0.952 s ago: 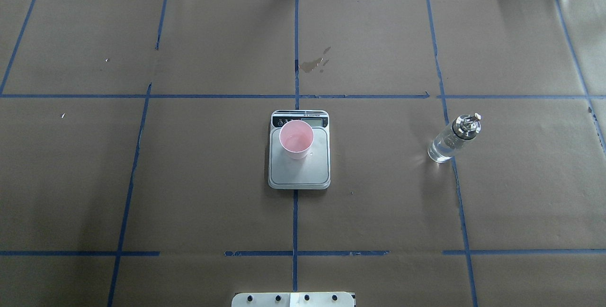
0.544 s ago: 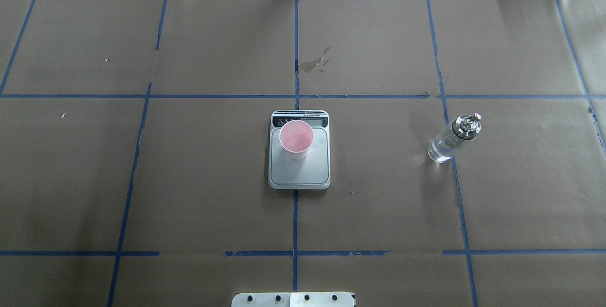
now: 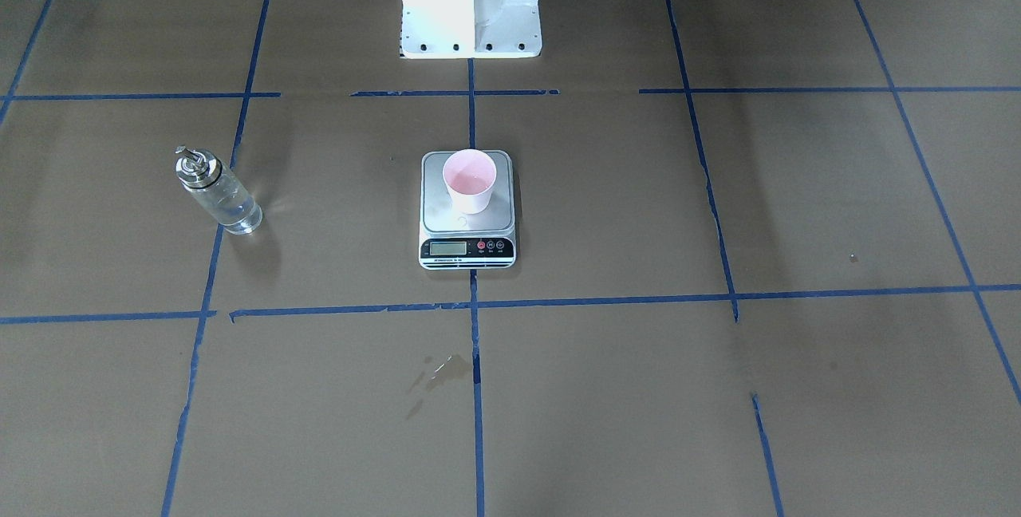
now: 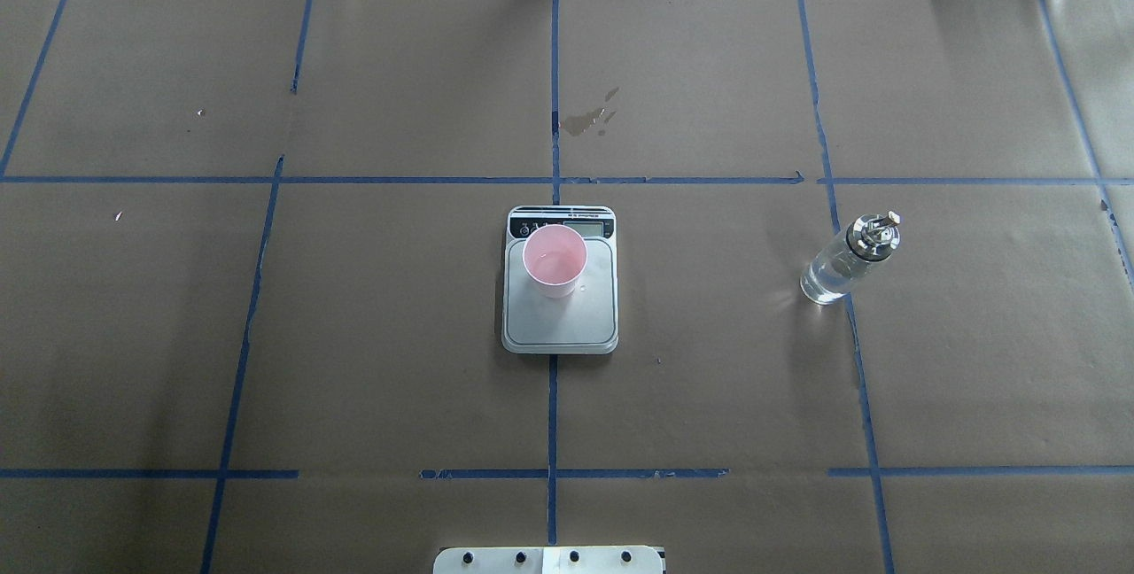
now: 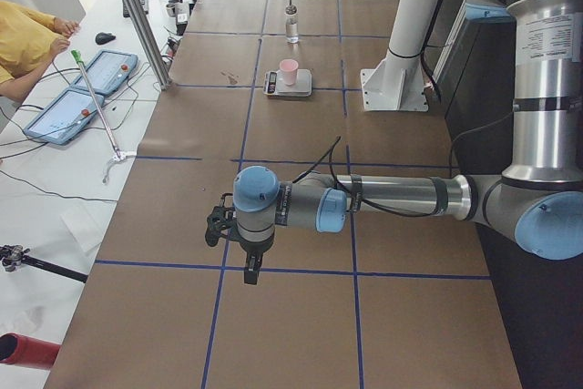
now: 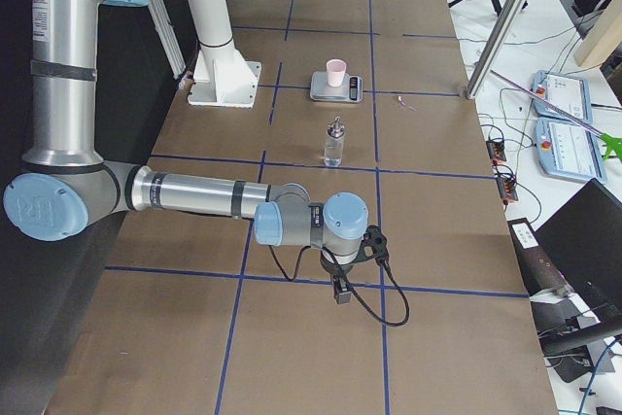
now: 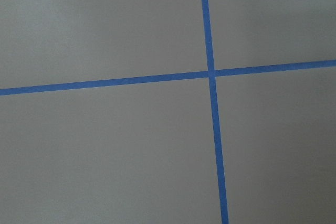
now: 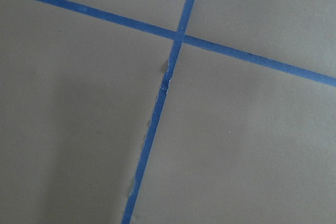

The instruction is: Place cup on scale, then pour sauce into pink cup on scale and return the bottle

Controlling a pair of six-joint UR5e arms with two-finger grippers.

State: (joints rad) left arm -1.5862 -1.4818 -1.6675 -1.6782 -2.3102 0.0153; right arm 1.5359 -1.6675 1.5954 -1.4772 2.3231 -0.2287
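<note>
The pink cup (image 4: 555, 260) stands upright on the scale (image 4: 560, 326), towards the platform's display end (image 3: 467, 248). The clear glass bottle (image 4: 842, 264) with its metal spout stands alone on the brown paper, well off to the robot's right of the scale, with clear sauce (image 4: 822, 282) in its lower part. Nothing holds either one. My left gripper (image 5: 248, 271) hangs over the paper far from the scale in the exterior left view, and it is open. My right gripper (image 6: 338, 289) shows only in the exterior right view, nearer the camera than the bottle (image 6: 334, 143), open.
Both wrist views show only brown paper with crossing blue tape lines. A white robot pedestal (image 3: 471, 6) stands behind the scale. A dark stain (image 4: 589, 118) marks the paper past the scale. A person's yellow sleeve (image 5: 27, 43) and tablets (image 5: 86, 88) lie beside the table.
</note>
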